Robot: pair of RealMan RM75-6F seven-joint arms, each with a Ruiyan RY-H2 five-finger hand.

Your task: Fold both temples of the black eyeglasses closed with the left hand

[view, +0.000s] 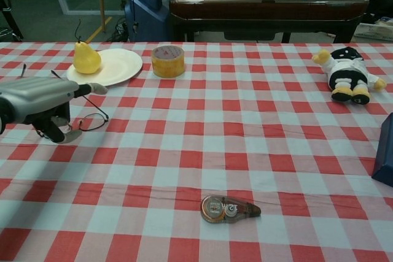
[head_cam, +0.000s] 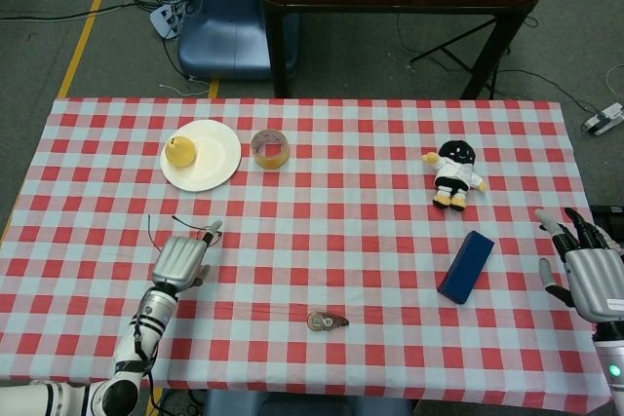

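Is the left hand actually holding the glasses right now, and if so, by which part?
Cannot tell. The left hand sits over the thin black wire-frame eyeglasses, hiding one lens and the contact. The right hand holds nothing, fingers apart.

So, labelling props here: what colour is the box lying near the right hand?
Dark blue box, clearest in the head view.

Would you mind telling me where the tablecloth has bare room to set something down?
The widest bare stretch lies mid-table, bordered by the tape roll, the plush doll, the blue box and the correction tape. The far right corner behind the doll is bare too. It is crowded at the left: plate with pear, eyeglasses and left hand.
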